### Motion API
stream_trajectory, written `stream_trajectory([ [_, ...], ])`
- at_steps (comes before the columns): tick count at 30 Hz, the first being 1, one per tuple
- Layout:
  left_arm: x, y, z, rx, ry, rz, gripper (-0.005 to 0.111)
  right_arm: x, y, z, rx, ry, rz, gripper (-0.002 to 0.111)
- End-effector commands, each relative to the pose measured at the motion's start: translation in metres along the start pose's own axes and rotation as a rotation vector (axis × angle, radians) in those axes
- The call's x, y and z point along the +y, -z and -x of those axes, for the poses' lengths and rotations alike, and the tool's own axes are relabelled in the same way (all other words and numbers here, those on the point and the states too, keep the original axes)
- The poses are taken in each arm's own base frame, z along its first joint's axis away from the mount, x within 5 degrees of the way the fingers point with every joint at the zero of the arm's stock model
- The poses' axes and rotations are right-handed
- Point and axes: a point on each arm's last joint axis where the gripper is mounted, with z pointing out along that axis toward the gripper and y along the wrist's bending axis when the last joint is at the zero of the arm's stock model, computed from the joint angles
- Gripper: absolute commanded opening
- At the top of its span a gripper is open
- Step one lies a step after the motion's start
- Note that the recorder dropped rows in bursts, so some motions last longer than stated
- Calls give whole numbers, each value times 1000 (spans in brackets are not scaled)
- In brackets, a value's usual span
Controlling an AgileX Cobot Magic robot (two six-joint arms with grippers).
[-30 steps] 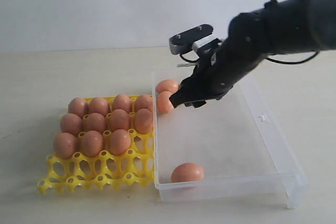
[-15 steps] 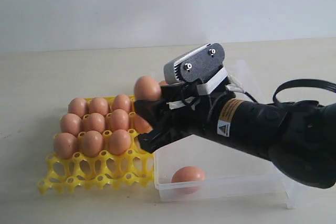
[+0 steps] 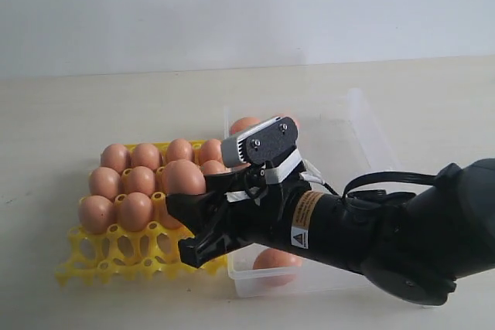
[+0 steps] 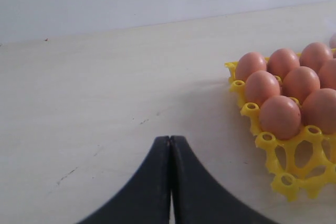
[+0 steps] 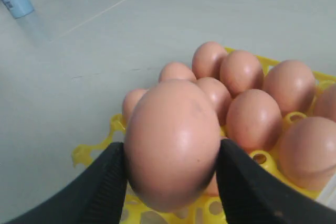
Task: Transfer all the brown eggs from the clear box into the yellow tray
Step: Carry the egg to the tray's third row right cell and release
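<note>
My right gripper is shut on a brown egg and holds it just above the front part of the yellow tray. Black fingers press both sides of that egg. Several brown eggs fill the tray's rear cups, while the front cups stand bare. In the clear box one egg lies by the near wall and another in the far left corner, both partly hidden by my arm. My left gripper is shut with nothing in it, over bare table beside the tray.
The bulky black right arm lies across the box and hides most of its floor. The box stands tight against the tray's right side. A pale tabletop surrounds both, with a light wall behind.
My right gripper has lifted one egg out of the box's far left corner and carried it left and toward the front, coming over the tray. The left gripper was already shut and has not moved.
</note>
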Motion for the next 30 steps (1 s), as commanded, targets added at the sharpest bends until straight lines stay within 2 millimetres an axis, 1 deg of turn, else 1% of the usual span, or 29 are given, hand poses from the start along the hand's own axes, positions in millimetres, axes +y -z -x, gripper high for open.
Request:
stream_trajectory([
  [1, 0, 1, 3, -19, 7, -1, 0, -3, -2, -5, -6, 6, -14, 0],
  [6, 0, 1, 3, -19, 7, -1, 0, -14, -4, -8, -26, -21, -123, 0],
  [11, 0, 1, 3, -19, 7, -1, 0, -20, -7, -7, -28, -28, -158, 0],
  [20, 0, 1, 3, -19, 7, -1, 0, -26, -17, -9, -14, -45, -178, 0],
  [22, 0, 1, 3, -19, 7, -1, 0, -27, -18, -6, -25, -47, -183, 0],
  [30, 0, 1, 3, -19, 7, -1, 0, -29, -18, -7, -11, -65, -191, 0],
])
